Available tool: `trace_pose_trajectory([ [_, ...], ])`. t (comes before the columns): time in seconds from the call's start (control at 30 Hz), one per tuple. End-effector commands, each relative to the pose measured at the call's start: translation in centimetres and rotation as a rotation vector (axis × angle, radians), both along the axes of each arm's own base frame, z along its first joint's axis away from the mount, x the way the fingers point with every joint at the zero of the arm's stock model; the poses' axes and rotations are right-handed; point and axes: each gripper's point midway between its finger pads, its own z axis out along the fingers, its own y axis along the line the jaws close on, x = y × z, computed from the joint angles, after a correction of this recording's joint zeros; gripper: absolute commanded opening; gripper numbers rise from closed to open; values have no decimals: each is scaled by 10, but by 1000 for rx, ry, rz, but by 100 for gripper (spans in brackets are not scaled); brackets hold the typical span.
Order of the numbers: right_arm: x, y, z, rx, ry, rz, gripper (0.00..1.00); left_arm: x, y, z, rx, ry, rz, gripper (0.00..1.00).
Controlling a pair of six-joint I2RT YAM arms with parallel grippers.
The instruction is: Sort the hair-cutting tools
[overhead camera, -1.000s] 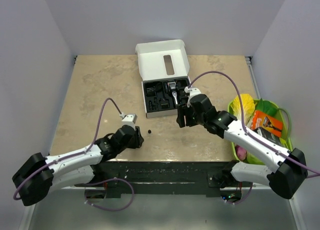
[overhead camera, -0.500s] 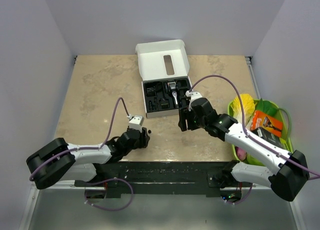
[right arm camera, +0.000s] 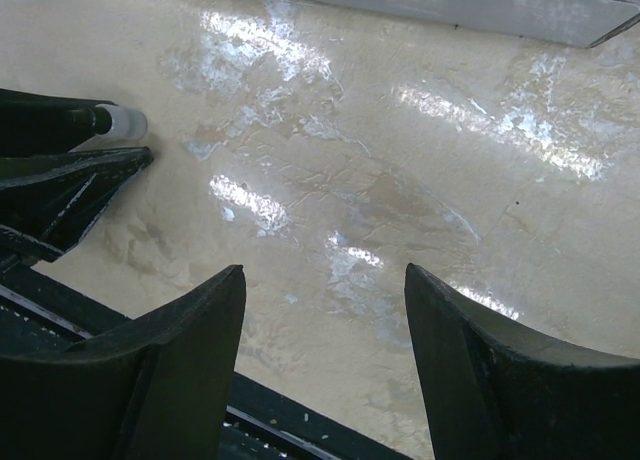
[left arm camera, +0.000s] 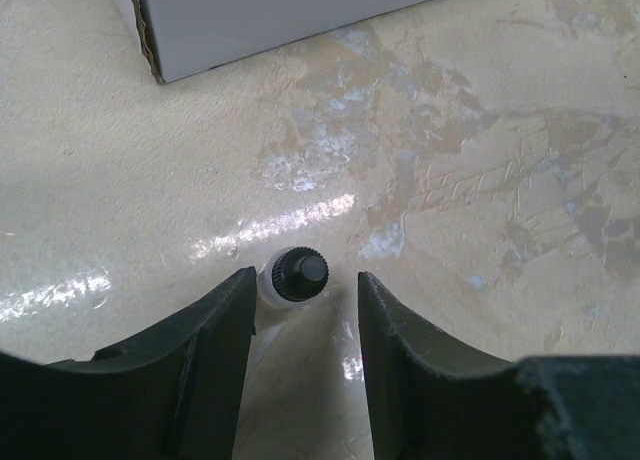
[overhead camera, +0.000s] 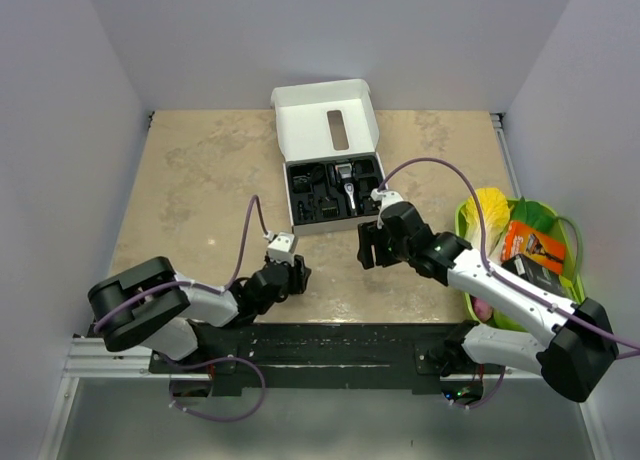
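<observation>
Left gripper (overhead camera: 298,271) is what I am watching first: it sits low over the table (overhead camera: 190,170) near the front edge, with its jaws parted to a middling gap and clamped on nothing. Between them, on the tabletop, is the small round piece (left arm camera: 298,274), a black ribbed cap with a pale body behind it. On the left wrist camera the pale part is just beside one finger (left arm camera: 215,330); I cannot tell if it is touching. The other finger stands clear of the piece. From overhead I cannot make the piece out under the gripper. On the right wrist camera its pale end (right arm camera: 124,122) shows at the tips of the left arm's dark fingers, at the left side of the view. My right gripper (overhead camera: 368,248) is over bare table just in front of the near right corner of the white box (overhead camera: 305,125), with its jaws spread wide and nothing between them. The box lies open in the middle of the table, its lid tipped back on the far side. The clipper (overhead camera: 346,188), black with a silver end, lies in the right part of the box's dark tray. The black attachments (overhead camera: 312,196) fill the compartments to the clipper's left, though I cannot tell them apart at this size. Over at the right edge of the table is a green basket (overhead camera: 576,255) holding a yellow toy (overhead camera: 490,208) and an orange packet (overhead camera: 525,242), and the right arm passes over the basket's near side.
</observation>
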Motion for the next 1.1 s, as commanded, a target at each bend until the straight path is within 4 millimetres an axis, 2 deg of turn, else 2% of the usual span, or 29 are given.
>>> trace_pose_trajectory([
  [0.0,0,6,0,33,-8,-1,68,-6,14,-25,101,27,26,50],
  [0.2,-1,8,-6,39,0,6,68,-3,23,-30,152,23,93,49],
  [0.47,-4,11,-12,50,11,19,68,3,32,-34,207,14,166,39],
  [0.6,-5,11,-13,53,14,19,68,3,33,-35,215,20,176,32],
  [0.73,-6,12,-13,56,14,24,68,4,25,-30,213,28,169,12],
  [0.8,-6,12,-12,56,13,25,68,2,25,-30,239,49,168,8],
  [0.87,-6,13,-12,59,11,26,68,3,10,-13,208,46,159,6],
  [0.9,-6,13,-13,55,10,29,68,-1,13,-14,248,68,155,6],
  [0.93,-5,13,-12,55,9,28,68,4,-2,6,208,58,152,6],
  [0.97,-5,14,-13,54,12,32,68,4,-8,13,206,71,137,6],
  [1.0,-5,15,-12,58,9,36,68,0,-2,13,263,103,133,7],
  [1.03,-3,15,-12,58,5,35,68,5,-17,37,230,95,127,7],
  [1.07,-3,16,-14,56,10,36,68,5,-23,46,230,106,106,7],
])
